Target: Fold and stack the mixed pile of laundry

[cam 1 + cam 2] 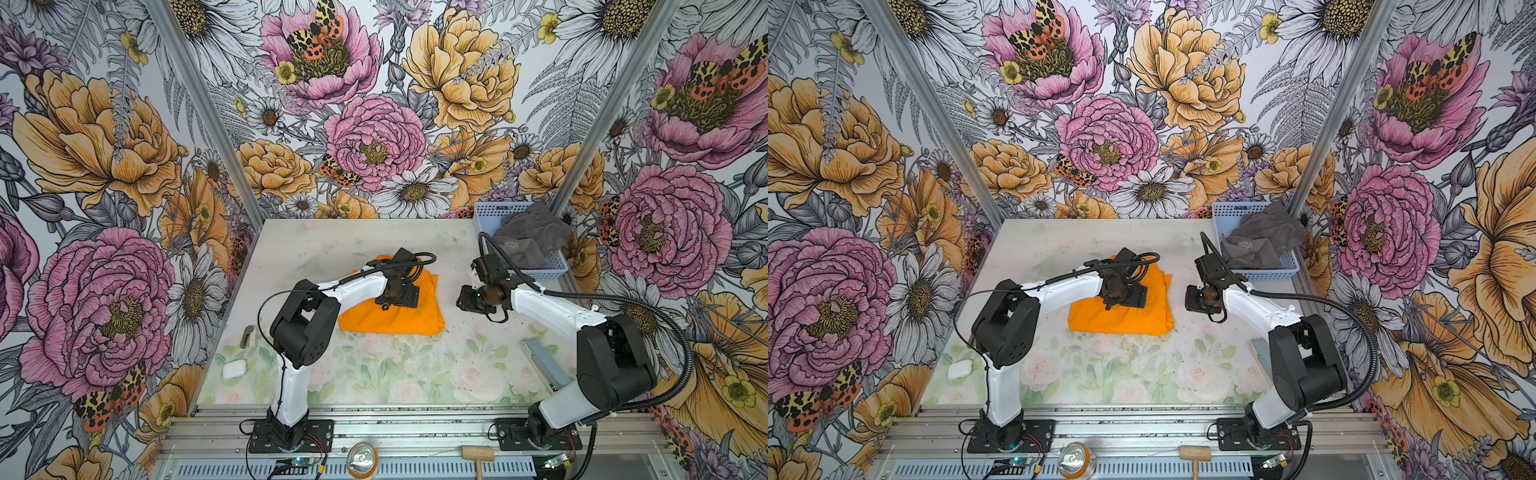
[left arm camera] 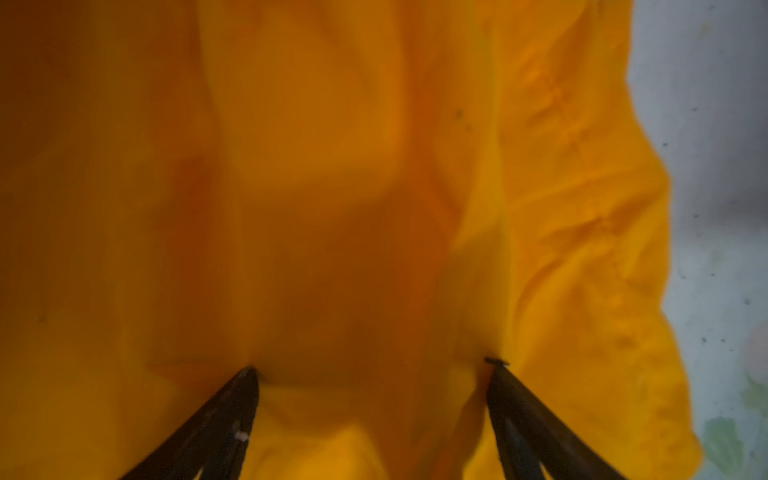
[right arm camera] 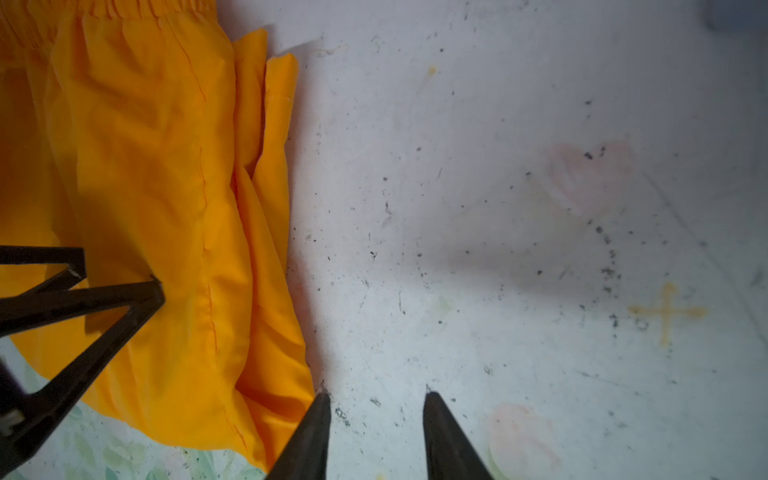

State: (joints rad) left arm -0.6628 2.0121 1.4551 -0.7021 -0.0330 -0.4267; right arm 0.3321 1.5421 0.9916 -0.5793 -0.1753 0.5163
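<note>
**Both top views.** Orange shorts [image 1: 390, 318]: only partly folded, uneven in outline, at mid table [image 1: 332, 245]. Grey towel [image 1: 530, 235]: crumpled in the blue basket [image 1: 484, 214] at the far right corner, well apart from the shorts. The working tips of both arms are hidden beneath their wrists here.

**Left wrist view.** Left gripper [image 2: 374, 368]: jaws spread wide, tips resting on the shorts, nothing pinched between them. Cloth blurred at close range; drawstring not seen.

**Right wrist view.** Right gripper [image 3: 376, 399]: jaws partly apart over bare table, just beside the shorts' edge, holding nothing.

**Step, as judged.** The shorts fold looks unfinished. The next move calls for gripping the shorts and going on folding them. The basket wall hides the towel's lower folds.
</note>
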